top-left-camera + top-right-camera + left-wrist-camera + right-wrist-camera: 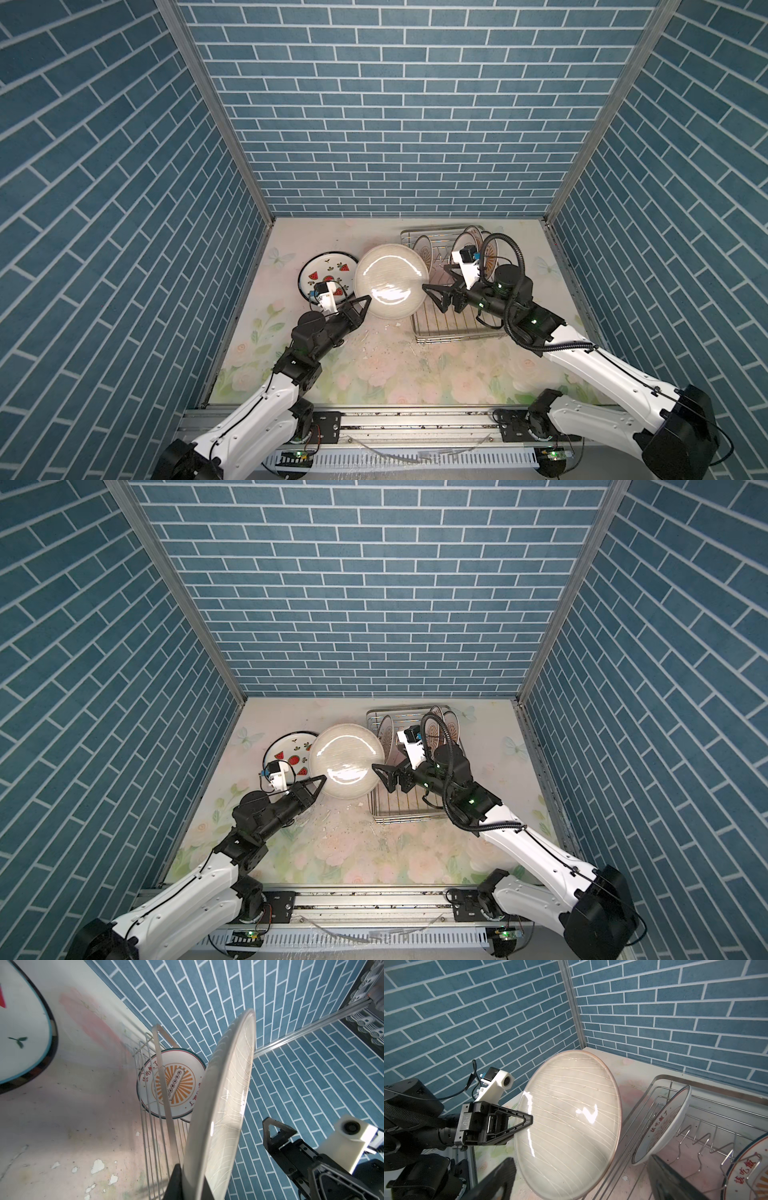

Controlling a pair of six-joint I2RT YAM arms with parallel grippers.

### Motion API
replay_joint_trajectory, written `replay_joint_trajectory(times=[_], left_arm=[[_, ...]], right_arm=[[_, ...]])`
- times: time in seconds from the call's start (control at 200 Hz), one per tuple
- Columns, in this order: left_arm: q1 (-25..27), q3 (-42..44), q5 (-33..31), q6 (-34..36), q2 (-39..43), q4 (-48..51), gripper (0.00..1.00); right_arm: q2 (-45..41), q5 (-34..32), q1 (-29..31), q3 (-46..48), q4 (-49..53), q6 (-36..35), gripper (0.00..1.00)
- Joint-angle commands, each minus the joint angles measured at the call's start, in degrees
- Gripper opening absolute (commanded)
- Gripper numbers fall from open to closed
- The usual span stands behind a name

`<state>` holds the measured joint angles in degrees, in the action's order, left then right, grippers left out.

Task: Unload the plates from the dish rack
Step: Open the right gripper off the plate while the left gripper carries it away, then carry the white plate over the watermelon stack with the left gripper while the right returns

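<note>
One-edge grip: left tool [368,298] pinches rim of large pale grey glazed plate [390,280], held tilted beside silver wire dish rack [451,328]; right tool [433,297] gapes wide alongside. Heavy plate may pivot, slip, smash on surface [374,368].

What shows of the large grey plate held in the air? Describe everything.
The large pale grey glazed ceramic plate is round, glossy, crossed by thin white lines, brown-rimmed. It hangs tilted above the floral table, jaws of the left gripper shut on its rim, open jaws of the right gripper at the opposite edge.
</note>
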<state>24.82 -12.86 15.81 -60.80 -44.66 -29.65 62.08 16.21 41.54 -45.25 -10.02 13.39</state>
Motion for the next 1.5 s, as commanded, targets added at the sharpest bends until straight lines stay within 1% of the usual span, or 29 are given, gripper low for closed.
replay_joint_trajectory(times=[0.0, 0.265, 0.46, 0.48, 0.69, 0.81, 0.985, 1.146, 1.266, 1.371, 1.496], left_arm=[[-2.3, 0.0, 1.5, -1.4, 2.5, -7.2, 0.00], [-6.7, 1.0, 2.7, -2.0, 4.4, -5.7, 0.00], [-10.4, 1.3, 3.6, -2.0, 4.1, -5.5, 0.00], [-10.7, 1.4, 3.6, -3.5, 4.0, -5.5, 0.00], [-16.5, 2.7, 4.2, -4.6, 4.4, -4.5, 0.00], [-18.8, 3.0, 5.0, -4.7, 4.7, -3.9, 0.00], [-21.9, 3.4, 5.5, -4.9, 2.9, -4.7, 0.00], [-22.8, 3.2, 2.3, -2.9, 2.6, -1.7, 0.00], [-24.9, 2.9, 3.2, -2.6, 2.0, -1.7, 0.00], [-27.9, 2.9, 4.5, -2.7, 1.3, -1.8, 0.00], [-29.9, 3.1, 5.5, -2.8, -1.2, -3.6, 0.00]], right_arm=[[1.0, -2.1, 1.0, -2.1, -1.5, -3.0, 0.99], [5.5, -2.1, 2.7, -3.7, -3.7, -3.5, 0.99], [11.2, -2.1, 4.6, -7.0, -4.6, -3.7, 0.99], [11.8, -2.2, 4.8, -7.4, -4.6, -3.7, 0.99], [18.9, -3.1, 6.9, -12.0, -5.6, -3.3, 0.99], [23.2, -4.0, 7.9, -15.2, -5.4, -3.5, 0.99], [29.0, -4.1, 8.9, -19.5, -5.4, -3.5, 0.99], [34.2, -4.4, 9.1, -23.3, -5.4, -2.7, 0.99], [38.4, -4.3, 9.2, -26.5, -5.1, -2.4, 0.99], [41.5, -4.4, 9.2, -29.1, -4.4, -2.3, 0.99], [44.7, -4.2, 9.2, -31.5, -4.6, -2.3, 0.99]])
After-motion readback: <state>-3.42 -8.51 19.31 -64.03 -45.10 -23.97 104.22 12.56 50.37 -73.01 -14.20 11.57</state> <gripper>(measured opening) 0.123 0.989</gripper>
